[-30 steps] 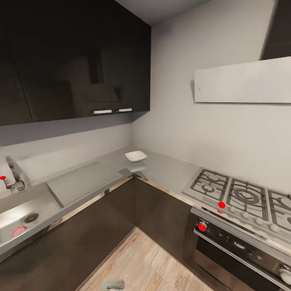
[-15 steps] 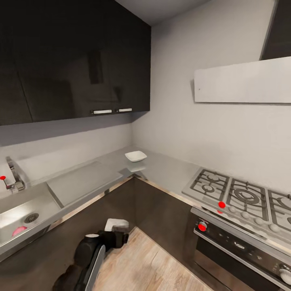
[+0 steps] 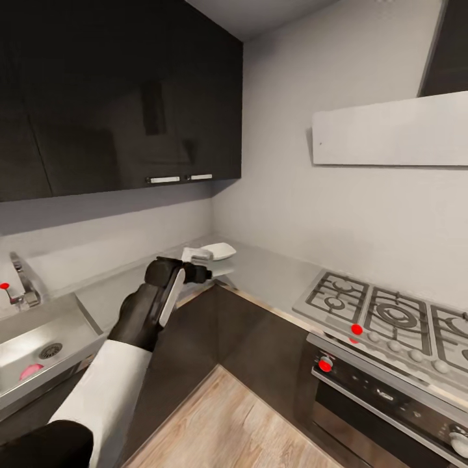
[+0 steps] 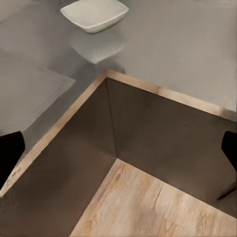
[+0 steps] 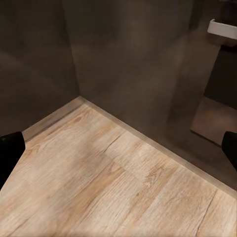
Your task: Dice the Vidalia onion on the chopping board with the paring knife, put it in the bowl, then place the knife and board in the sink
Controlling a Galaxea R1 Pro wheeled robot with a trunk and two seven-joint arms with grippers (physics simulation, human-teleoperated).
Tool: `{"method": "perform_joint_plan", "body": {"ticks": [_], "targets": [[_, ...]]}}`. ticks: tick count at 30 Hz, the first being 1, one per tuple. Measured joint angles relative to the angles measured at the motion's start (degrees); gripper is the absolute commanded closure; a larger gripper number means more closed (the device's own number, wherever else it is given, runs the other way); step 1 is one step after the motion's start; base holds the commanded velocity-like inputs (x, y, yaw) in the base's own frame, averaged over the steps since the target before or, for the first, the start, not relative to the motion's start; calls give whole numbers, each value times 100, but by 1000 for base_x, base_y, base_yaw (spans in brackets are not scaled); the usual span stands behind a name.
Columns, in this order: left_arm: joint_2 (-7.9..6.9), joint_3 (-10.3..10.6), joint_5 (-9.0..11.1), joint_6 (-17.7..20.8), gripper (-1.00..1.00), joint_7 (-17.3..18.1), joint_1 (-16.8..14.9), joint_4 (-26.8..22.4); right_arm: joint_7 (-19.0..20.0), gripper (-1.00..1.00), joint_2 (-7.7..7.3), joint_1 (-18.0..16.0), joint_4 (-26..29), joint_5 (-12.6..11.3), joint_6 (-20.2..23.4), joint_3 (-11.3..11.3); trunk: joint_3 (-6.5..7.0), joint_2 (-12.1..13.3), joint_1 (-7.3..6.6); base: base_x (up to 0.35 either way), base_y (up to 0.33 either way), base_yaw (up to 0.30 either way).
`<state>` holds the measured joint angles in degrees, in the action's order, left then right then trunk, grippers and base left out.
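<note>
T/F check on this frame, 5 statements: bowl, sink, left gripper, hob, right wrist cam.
1. The bowl sits on the countertop in the corner. True.
2. The left gripper is clamped on a knife. False: the left wrist view shows its fingers spread wide with nothing between them.
3. The sink is full of dishes. False: its drain is exposed, with one pink-red item beside it.
4. A gas hob lies to the right of the corner, above an oven. True.
5. The right wrist view looks down on the countertop. False: it shows wooden floor and dark cabinet fronts.
</note>
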<state>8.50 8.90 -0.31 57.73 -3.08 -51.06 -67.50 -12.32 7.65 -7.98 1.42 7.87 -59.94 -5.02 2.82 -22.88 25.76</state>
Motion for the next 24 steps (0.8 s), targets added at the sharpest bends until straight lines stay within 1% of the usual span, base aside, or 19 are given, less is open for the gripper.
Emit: {"method": "perform_joint_plan", "body": {"ticks": [2,3,6,8,11,13,16,20,22,24], "targets": [[1,-4,0,-6,-100,-2,-438,506,0,-100,0,0,1,0,0,0,0,1,0,0,0,0],[0,-6,1,-8,-100,-2,-562,653,0,-100,0,0,2,0,0,0,0,1,0,0,0,0],[-7,-8,10,3,-100,17,-709,817,0,-100,0,0,2,0,0,0,-1,1,0,0,0,0],[-13,-9,20,9,-100,34,-744,771,0,-100,0,0,2,0,0,-3,-1,0,0,0,0,0],[-55,13,37,19,-100,48,-771,311,0,-100,2,0,-2,0,0,-8,0,0,0,0,0,0],[-126,23,41,44,-100,52,-778,50,0,-100,16,0,-5,0,0,-14,-1,0,0,3,0,0],[-198,24,53,54,-100,53,-779,12,3,-100,23,0,-9,-4,0,-18,-1,0,-1,85,0,0],[-227,19,58,58,-100,54,-780,122,8,-100,33,0,-14,0,11,-26,-1,0,-2,232,0,0],[-230,18,59,58,-100,54,-780,165,8,-100,39,0,-14,-1,82,-26,-1,0,-3,293,0,0],[-233,18,59,55,-100,54,-780,243,14,-100,54,0,-15,0,240,-28,-1,0,-3,312,0,0]]}}
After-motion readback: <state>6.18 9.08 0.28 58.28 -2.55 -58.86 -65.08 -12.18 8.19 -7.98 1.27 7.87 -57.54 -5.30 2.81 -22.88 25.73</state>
